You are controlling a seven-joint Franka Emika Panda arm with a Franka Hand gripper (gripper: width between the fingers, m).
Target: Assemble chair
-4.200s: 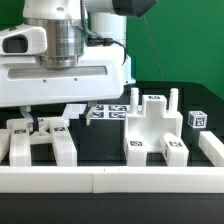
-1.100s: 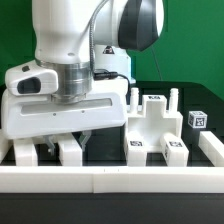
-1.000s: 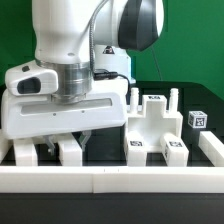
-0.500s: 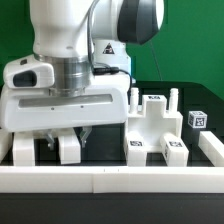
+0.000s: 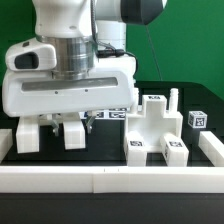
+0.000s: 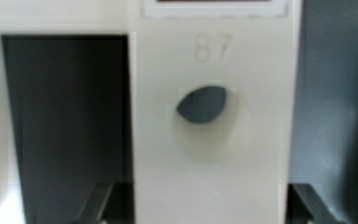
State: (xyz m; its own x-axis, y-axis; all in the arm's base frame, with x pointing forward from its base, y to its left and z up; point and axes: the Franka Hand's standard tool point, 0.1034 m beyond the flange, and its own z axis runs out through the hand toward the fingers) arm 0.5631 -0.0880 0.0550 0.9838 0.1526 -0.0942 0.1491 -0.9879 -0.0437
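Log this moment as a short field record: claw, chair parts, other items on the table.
claw: shut on the left chair part
left chair part: exterior view's left, under the arm, two blocky legs showing
right chair part: standing apart, exterior view's right, pegs pointing up
tagged cube: farther right, separate
border rail: along the front

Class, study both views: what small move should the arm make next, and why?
Probably carry the gripper a little toward the exterior view's right, with the grip shut. It is closed on a white chair part that hangs at the exterior view's left. That part is well apart from the pegged chair part standing on the table, which it likely has to meet.
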